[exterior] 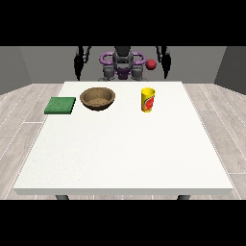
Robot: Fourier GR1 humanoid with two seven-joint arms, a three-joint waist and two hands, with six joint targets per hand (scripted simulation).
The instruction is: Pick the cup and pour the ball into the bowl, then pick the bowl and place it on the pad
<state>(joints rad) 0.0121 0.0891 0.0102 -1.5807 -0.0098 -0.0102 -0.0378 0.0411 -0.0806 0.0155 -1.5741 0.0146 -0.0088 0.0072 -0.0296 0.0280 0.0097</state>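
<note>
So, from my seat across the table (pixel 125 158) I see the robot (pixel 122 65) small at the far edge, both arms hanging down at its sides. The hand at the view's left (pixel 78 73) dangles beside the torso, behind the table's far edge, well apart from anything on the tabletop. The hand at the view's right (pixel 166 72) hangs the same way on the other side. Both are thin dark shapes against the wall — I cannot tell how their fingers lie, so I leave that unrecorded. Neither touches any object.

The cup (pixel 148 100) stands upright on the table, yellow with a red mark on its side, toward the far edge and a little right of centre in my view. I cannot see into it from here.

A small red ball (pixel 152 64) shows beyond the table's far edge, just beside the robot's body on the view's right, above the cup in the picture and apart from it. Whether it rests on something or hangs free I cannot tell.

The bowl (pixel 98 98) — brown, wood-coloured, open side up — sits left of the cup, with a clear gap of white between them. Its inside looks bare brown.

The pad (pixel 60 105), a flat green square, lies near the table's left edge, just left of the bowl and not touching it.
</note>
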